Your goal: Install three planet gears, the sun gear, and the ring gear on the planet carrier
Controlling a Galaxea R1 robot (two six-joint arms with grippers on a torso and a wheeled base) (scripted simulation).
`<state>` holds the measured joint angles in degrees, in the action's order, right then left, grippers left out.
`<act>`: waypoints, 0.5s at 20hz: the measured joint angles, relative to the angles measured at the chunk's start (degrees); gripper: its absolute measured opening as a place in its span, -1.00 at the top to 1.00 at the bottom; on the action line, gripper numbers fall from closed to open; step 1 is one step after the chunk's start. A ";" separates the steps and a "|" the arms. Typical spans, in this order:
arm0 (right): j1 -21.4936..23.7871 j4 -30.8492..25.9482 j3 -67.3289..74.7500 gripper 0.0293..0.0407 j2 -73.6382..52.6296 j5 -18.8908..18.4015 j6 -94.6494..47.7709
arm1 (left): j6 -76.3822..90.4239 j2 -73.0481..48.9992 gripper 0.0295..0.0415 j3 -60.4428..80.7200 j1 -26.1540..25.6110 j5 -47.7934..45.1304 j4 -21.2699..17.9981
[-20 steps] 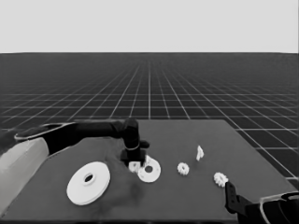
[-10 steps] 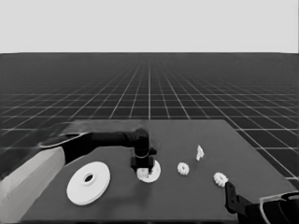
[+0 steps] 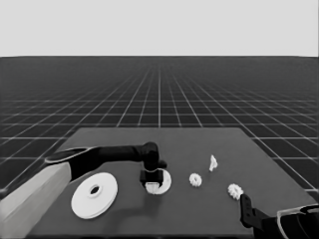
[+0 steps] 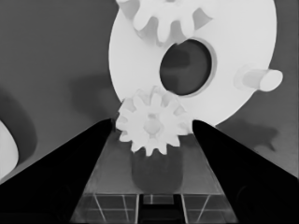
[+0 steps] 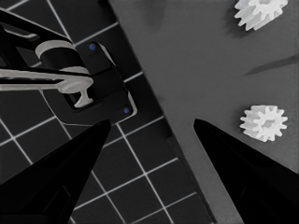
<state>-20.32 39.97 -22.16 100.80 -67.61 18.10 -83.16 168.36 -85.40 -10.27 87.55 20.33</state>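
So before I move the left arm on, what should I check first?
1. The gear at the left gripper lies over the rim of the smaller round part: ok.
2. That gear is seated on a peg and free of the gripper: cannot tell.
3. A second gear sits on the smaller round part: ok.
4. One bare peg is free for another gear: ok.
5. Two loose gears lie apart on the table, to the right: ok.
6. The right gripper is parked at the table's near right corner, open, away from the work: ok.
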 joint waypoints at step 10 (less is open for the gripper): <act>0.00 0.00 0.00 -0.61 0.00 0.00 0.00 | -3.06 -0.97 -0.49 4.42 6.02 1.71 -5.94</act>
<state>-20.32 39.97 -22.16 100.80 -67.61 18.10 -86.22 167.39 -80.97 -4.25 89.26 14.39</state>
